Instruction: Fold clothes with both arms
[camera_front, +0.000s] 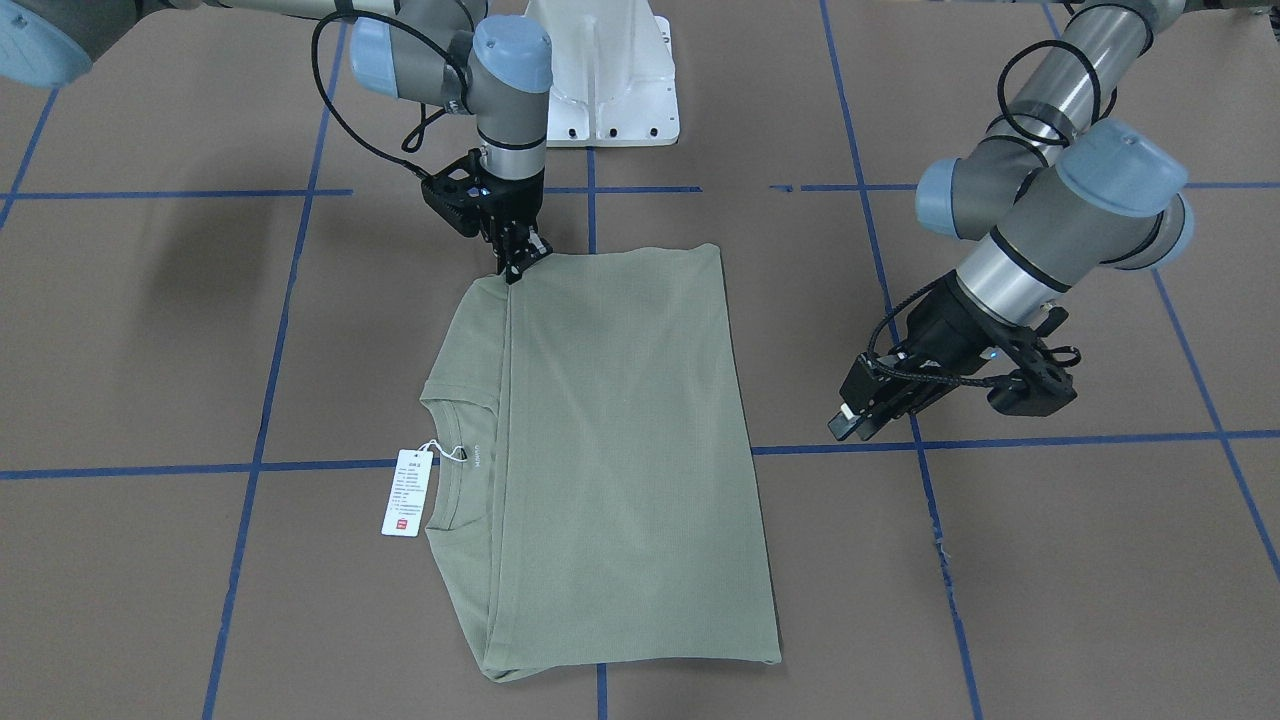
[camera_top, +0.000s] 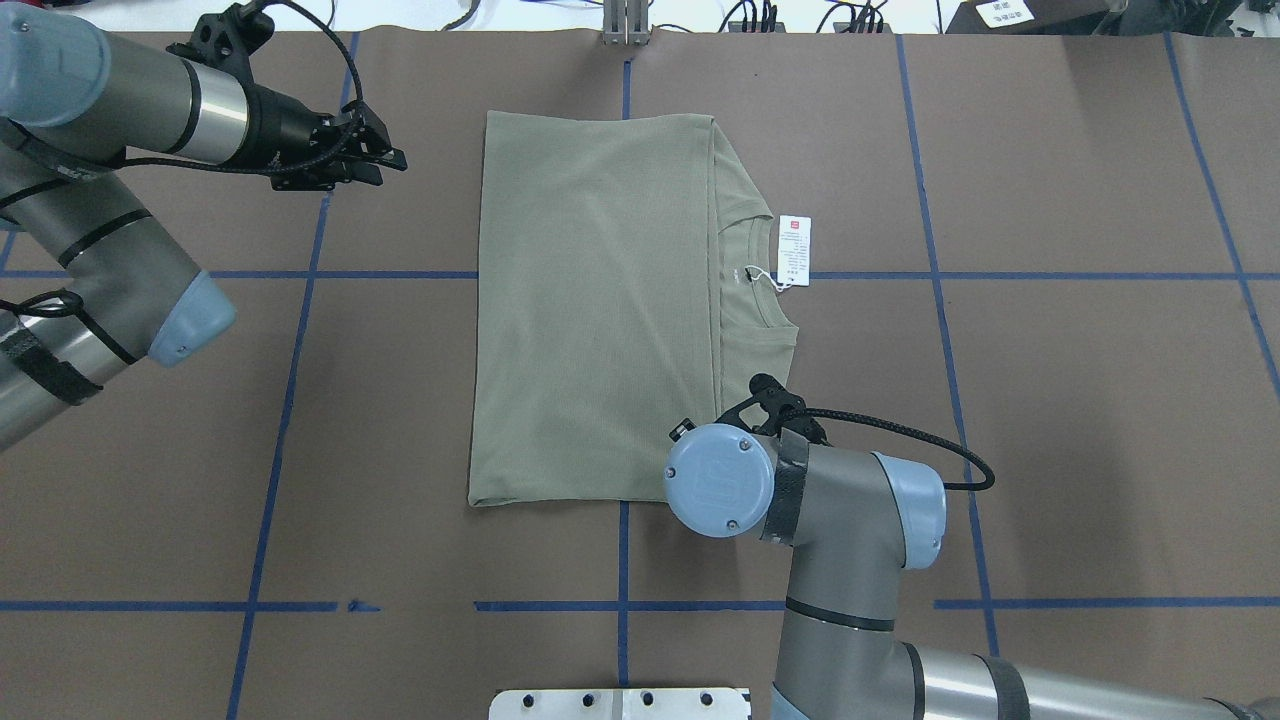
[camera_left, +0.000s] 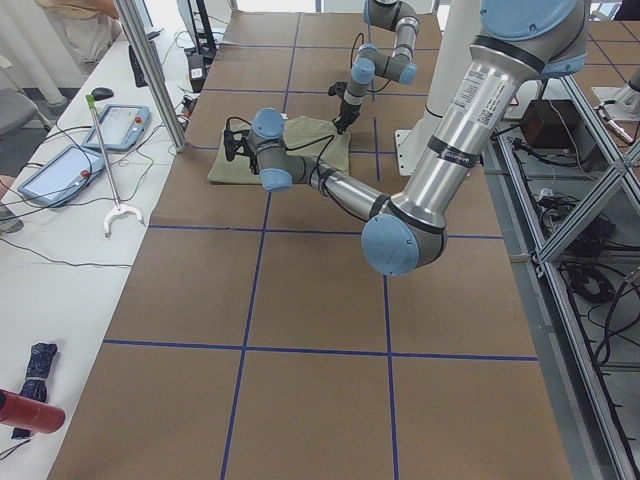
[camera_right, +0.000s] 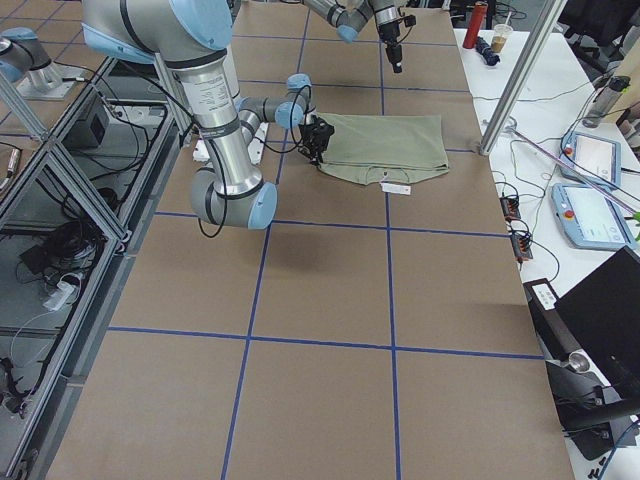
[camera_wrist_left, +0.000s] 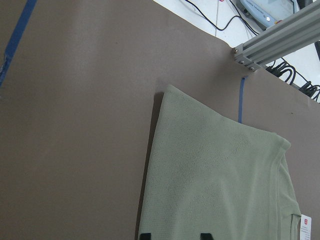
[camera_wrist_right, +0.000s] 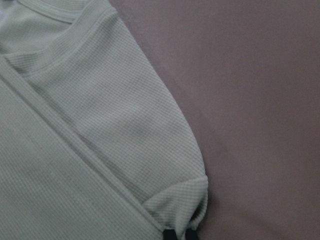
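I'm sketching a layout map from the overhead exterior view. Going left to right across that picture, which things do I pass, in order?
left gripper → green shirt → white hang tag

Left claw (camera_top: 388, 167) open, right claw (camera_front: 514, 273) pinched

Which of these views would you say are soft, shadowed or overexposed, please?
Front-facing view: sharp and evenly lit, with a soft dark shadow on the brown paper-covered table. Right wrist view: very close and slightly soft, though the weave of the sage-green knit shirt reads; colours lean purplish. Left wrist view: the white area beyond the table's edge is blown out.
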